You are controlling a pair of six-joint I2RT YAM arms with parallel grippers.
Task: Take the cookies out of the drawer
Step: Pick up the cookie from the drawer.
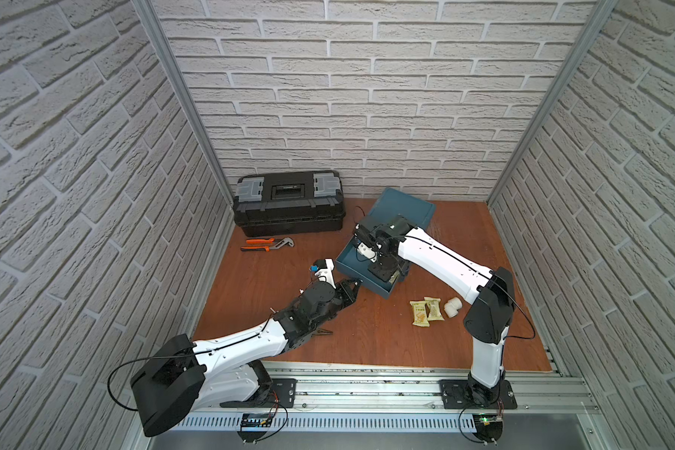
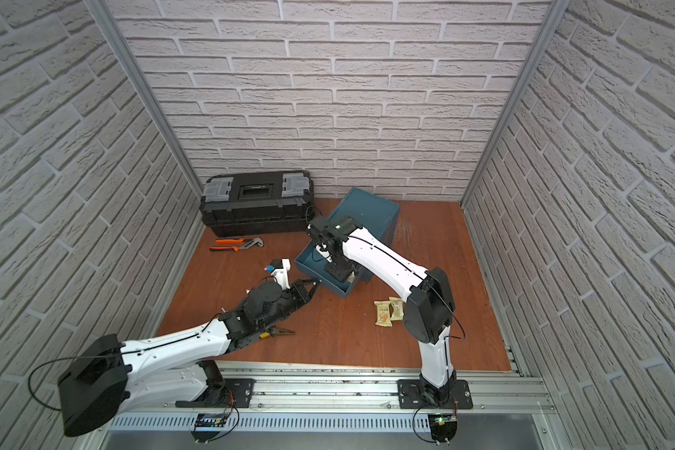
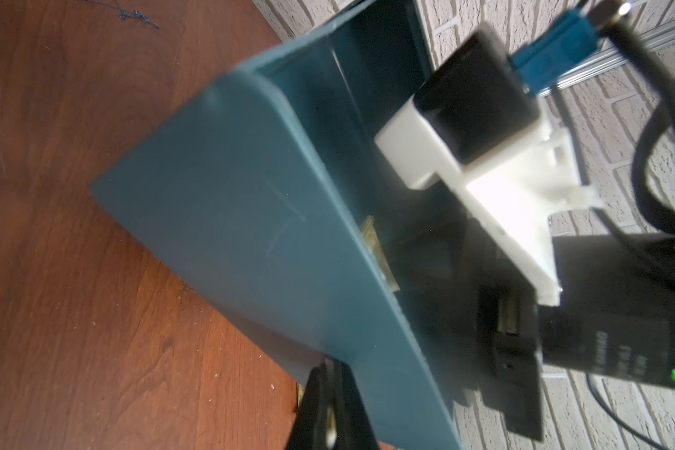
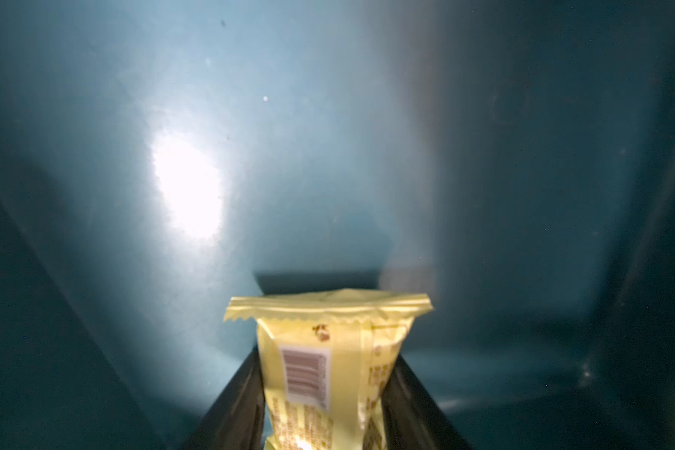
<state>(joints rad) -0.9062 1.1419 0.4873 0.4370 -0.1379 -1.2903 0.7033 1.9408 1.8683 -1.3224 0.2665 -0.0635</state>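
The teal drawer stands pulled out of its teal cabinet. My right gripper reaches down inside it, closing on a cream cookie packet with a barcode and a crimped end. In both top views the same gripper sits low in the drawer. My left gripper is shut, its tips against the lower edge of the drawer's front panel. Two cream cookies lie on the table in front of the drawer. Another packet's edge shows behind the front panel.
A white pipe elbow lies beside the two cookies. A black toolbox stands at the back left, with orange-handled pliers in front of it. More pliers lie under my left arm. Brick walls close three sides.
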